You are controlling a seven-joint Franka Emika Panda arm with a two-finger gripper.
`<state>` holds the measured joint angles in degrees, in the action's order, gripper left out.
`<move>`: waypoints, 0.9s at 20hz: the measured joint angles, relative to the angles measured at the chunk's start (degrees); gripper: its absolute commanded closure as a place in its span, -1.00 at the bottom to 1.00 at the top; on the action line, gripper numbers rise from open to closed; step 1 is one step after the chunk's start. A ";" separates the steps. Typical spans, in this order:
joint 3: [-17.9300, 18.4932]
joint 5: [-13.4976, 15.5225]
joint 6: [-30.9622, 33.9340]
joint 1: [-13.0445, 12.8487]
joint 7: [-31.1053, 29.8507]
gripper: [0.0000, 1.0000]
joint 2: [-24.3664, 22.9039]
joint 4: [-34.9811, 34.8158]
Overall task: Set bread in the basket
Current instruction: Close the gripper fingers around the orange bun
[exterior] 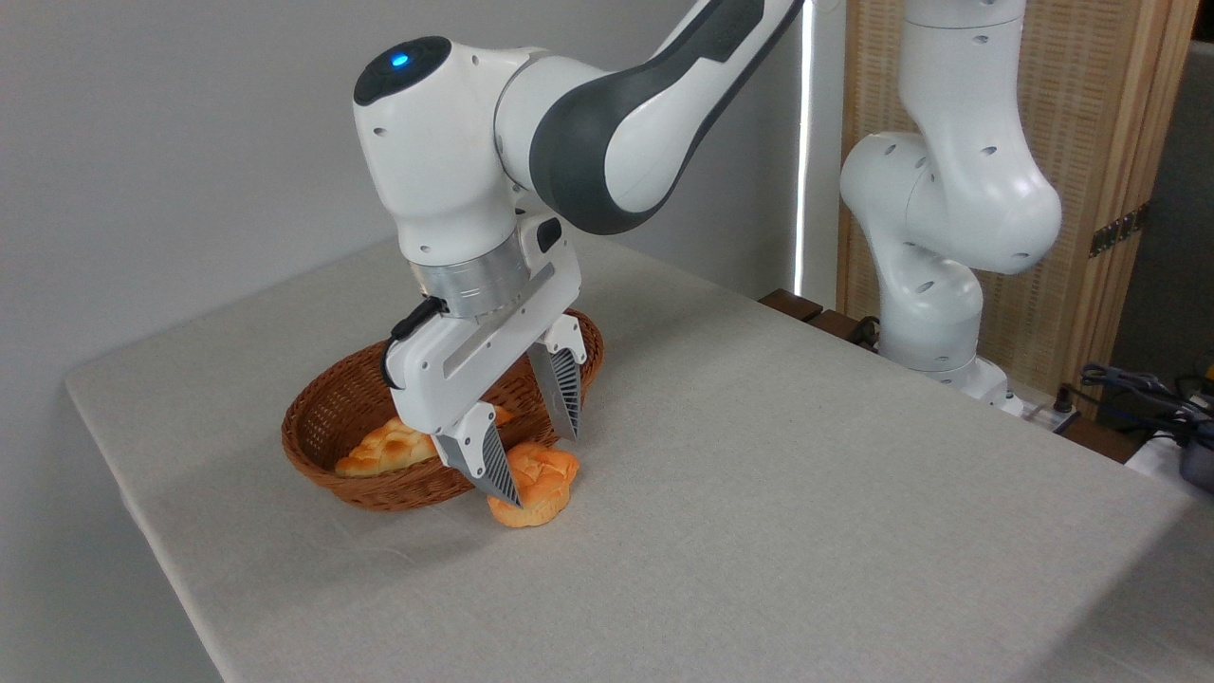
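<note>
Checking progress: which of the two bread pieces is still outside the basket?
The small round bun, on the table beside the basket, between the gripper fingers; the braided loaf lies inside.

– Only one view? Mounted where?
– Yep, single fixed cam. Raised, off the table (759, 531) front corner, angled down across the top toward the grey wall (142, 142). Fairly close in.

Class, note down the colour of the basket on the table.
Reddish-brown woven wicker basket; it shows clearly in the fixed camera view.
</note>
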<state>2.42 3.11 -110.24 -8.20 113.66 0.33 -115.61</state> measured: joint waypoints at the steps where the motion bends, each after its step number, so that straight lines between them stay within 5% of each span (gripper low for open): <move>1: -0.02 0.00 0.00 -0.27 0.05 -1.00 0.00 -0.11; 16: -0.03 0.00 -3.28 -0.92 0.53 -0.98 1.47 -0.68; 18: -0.03 0.00 -3.28 -0.92 0.54 -0.34 1.49 -0.68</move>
<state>2.39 3.11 -113.52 -9.12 114.20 1.82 -116.29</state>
